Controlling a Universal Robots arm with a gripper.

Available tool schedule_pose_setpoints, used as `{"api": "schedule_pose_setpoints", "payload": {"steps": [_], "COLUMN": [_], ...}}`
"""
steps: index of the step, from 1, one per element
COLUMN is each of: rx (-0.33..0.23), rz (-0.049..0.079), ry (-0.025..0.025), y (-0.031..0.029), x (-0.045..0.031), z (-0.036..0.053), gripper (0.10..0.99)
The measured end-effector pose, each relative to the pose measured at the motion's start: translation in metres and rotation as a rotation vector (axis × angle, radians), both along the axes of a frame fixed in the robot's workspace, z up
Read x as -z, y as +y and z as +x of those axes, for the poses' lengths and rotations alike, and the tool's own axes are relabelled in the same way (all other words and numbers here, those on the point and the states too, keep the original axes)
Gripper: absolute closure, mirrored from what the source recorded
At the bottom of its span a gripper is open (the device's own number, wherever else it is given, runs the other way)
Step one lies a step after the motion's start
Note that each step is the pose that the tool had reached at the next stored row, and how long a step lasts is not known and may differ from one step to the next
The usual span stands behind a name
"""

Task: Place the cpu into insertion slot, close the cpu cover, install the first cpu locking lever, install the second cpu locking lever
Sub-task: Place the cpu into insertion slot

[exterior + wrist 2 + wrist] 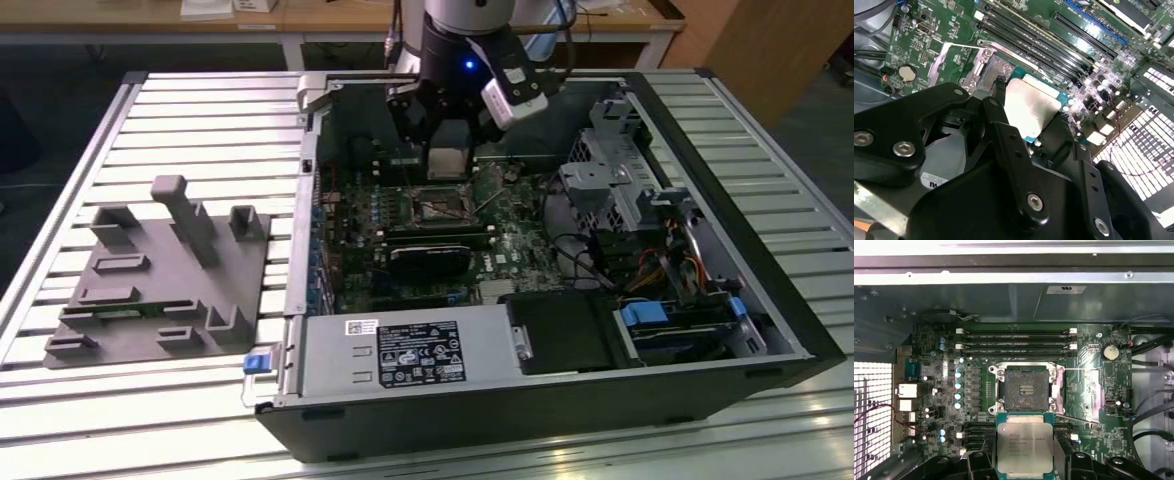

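The cpu, a flat square chip with a silver-grey top on a green edge, sits between my gripper's black fingers, which are shut on it. It hangs just short of the insertion slot, whose dark centre lies bare inside its silvery rim. The cpu cover stands swung open at one side of the slot. In the second wrist view the cpu hovers beside the insertion slot. In the exterior view my gripper hangs inside the open computer case, a little beyond the insertion slot.
Long black memory slots run along one side of the socket. A silver-grey power supply box fills the case's near end, and drive bays with cables stand on the exterior view's right. A grey fixture rests on the slatted table.
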State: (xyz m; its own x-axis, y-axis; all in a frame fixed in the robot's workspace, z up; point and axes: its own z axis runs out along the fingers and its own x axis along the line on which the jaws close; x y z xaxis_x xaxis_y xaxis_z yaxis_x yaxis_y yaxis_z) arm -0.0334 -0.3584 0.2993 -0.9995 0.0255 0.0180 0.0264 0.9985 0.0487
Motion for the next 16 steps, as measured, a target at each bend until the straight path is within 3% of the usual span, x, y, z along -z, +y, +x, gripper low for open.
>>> {"api": "schedule_pose_setpoints", "payload": {"steps": [16], "rx": [0.0], "rz": [0.0], "ry": [-0.0104], "y": [0.0002], "x": [0.0288], "z": [0.0], "gripper": [0.545]}}
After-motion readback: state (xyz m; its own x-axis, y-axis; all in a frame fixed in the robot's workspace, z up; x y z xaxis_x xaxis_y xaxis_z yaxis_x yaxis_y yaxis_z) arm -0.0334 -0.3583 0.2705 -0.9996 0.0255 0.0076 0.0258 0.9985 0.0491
